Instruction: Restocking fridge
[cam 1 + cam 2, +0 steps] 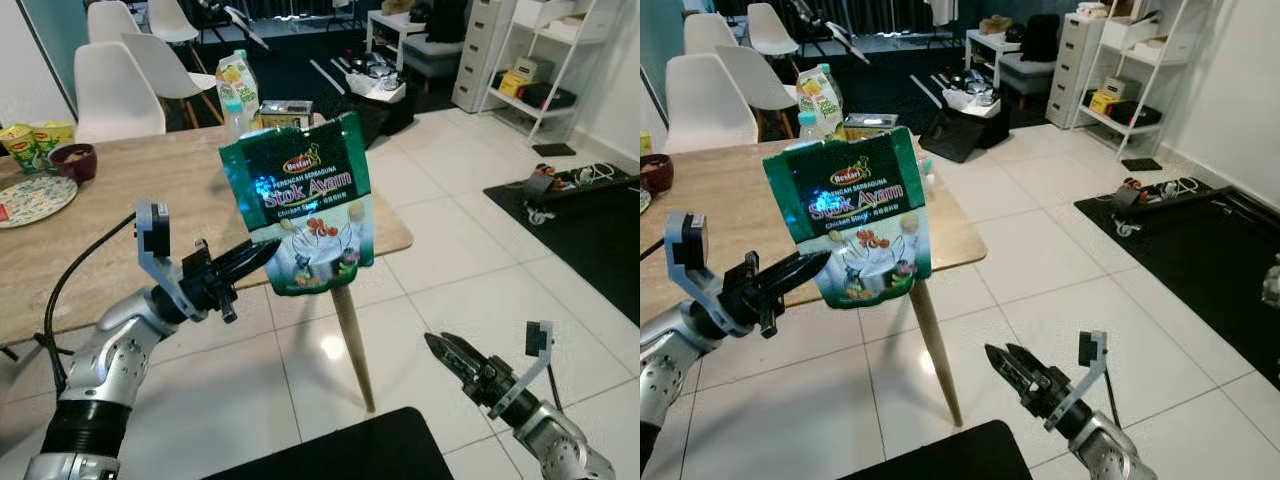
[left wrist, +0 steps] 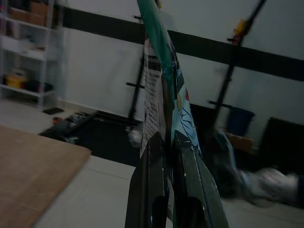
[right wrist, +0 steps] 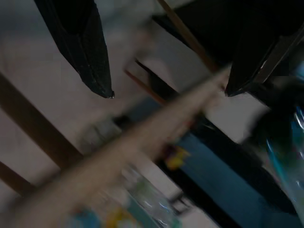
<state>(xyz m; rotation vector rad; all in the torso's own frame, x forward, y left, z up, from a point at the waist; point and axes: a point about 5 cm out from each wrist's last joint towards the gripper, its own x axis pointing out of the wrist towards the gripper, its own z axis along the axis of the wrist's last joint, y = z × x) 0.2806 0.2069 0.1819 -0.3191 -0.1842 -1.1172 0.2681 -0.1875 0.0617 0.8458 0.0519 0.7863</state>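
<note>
Left gripper (image 1: 262, 254) is clenched on the left edge of a green stock pouch (image 1: 303, 203), holding it upright and clear of the wooden table (image 1: 120, 210) at about ten o'clock from it, presumably so it can be carried off to the fridge. Right gripper (image 1: 441, 350) hangs low at five o'clock over the white tiles, fingers spread apart and holding nothing. On the table, at twelve o'clock behind the pouch, stand a juice carton (image 1: 236, 85) and a small box (image 1: 285, 113); far at nine o'clock sit a dark bowl (image 1: 73, 161) with contents I cannot make out and a patterned plate (image 1: 35, 199).
</note>
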